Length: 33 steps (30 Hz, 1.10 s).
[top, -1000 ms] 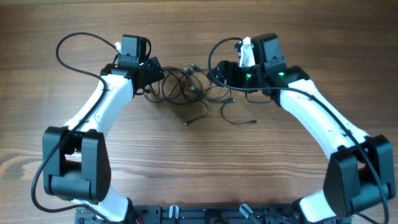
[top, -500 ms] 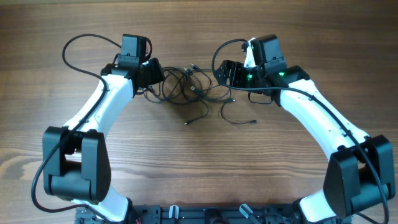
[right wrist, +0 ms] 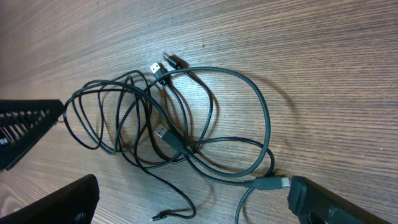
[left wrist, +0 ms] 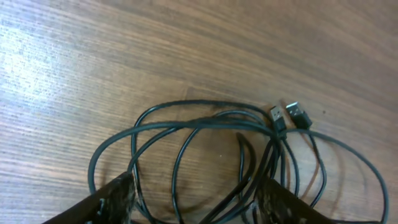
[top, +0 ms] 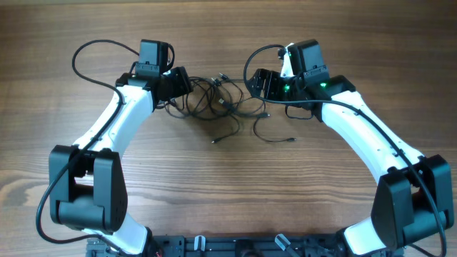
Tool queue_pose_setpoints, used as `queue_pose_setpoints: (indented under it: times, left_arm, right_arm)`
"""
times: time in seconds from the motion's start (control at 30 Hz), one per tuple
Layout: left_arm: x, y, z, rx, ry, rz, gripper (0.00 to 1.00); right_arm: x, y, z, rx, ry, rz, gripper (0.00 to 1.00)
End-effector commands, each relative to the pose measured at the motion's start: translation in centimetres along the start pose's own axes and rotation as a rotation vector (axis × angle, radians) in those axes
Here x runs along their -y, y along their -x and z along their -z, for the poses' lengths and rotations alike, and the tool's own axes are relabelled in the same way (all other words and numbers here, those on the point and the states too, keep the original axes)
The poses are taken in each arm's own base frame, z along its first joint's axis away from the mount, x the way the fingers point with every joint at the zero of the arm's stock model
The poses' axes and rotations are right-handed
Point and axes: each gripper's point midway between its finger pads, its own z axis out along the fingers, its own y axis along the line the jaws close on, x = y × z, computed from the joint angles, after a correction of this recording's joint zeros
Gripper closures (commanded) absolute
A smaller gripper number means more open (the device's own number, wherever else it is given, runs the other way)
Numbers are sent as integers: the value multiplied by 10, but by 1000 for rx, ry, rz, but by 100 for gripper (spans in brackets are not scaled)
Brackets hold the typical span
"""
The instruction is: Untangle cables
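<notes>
Right now, mid-table: tangled cables (top: 214, 98) lying loose on the wooden table (top: 228, 193) between both arms. Left gripper (left wrist: 198, 186) with jaws spread astride several loops, possibly brushing them. Right gripper (right wrist: 194, 185) with jaws wide apart just beside the bundle, pinching nothing.

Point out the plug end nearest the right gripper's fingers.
The plug beside the finger at lower right; the others lie farther off among the cables.
</notes>
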Motion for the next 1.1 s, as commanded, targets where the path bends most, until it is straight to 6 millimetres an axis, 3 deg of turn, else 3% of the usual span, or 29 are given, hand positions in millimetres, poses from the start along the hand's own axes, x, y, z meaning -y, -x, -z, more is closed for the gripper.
queue_pose_setpoints:
  times: [0.0, 0.07, 0.3, 1.07]
  left_arm:
    - [-5, 3, -1, 26, 33, -3, 34]
    - [-13, 5, -3, 39, 74, -3, 34]
    - [-31, 7, -11, 60, 171, -3, 17]
    - [-38, 0, -29, 29, 188, -2, 16]
  right_arm:
    - [5, 2, -3, 5, -24, -6, 0]
    - [5, 2, -3, 5, -24, -6, 0]
    - [5, 2, -3, 5, -24, -7, 0]
    - [5, 2, -3, 6, -24, -6, 0]
